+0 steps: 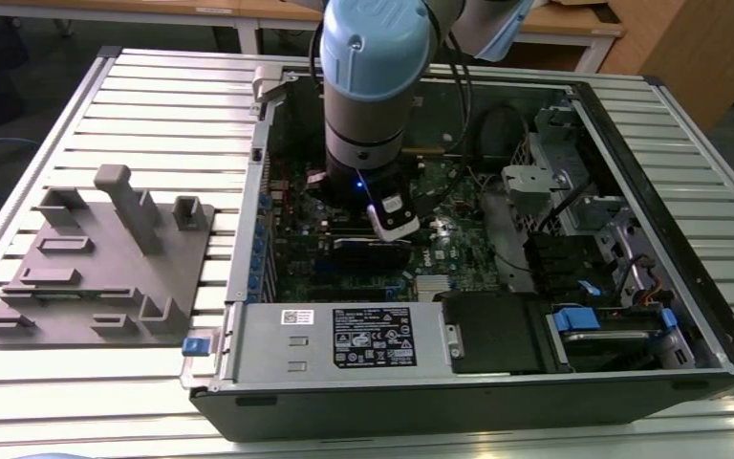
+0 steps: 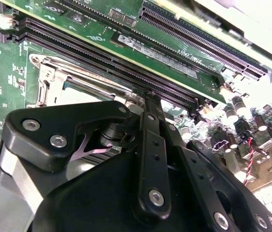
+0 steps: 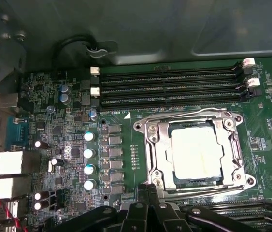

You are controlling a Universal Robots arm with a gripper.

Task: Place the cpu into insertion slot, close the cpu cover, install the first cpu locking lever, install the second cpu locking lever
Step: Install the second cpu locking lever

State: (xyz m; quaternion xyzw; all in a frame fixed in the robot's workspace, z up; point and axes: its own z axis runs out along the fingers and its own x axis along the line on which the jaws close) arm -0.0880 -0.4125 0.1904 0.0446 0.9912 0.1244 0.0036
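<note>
Arm upright, end effector (image 3: 148,191) down beside the cpu cover (image 3: 193,152).

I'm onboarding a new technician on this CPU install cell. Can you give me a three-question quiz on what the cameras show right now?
1. True or false: the cpu already sits in the insertion slot.
2. In the first wrist view, the cpu cover is: A) standing upright, B) lying flat around the cpu, C) off the board.
3. Which long black parts run alongside the slot?

Key: 1 true. 2 B. 3 The memory slots.
</note>
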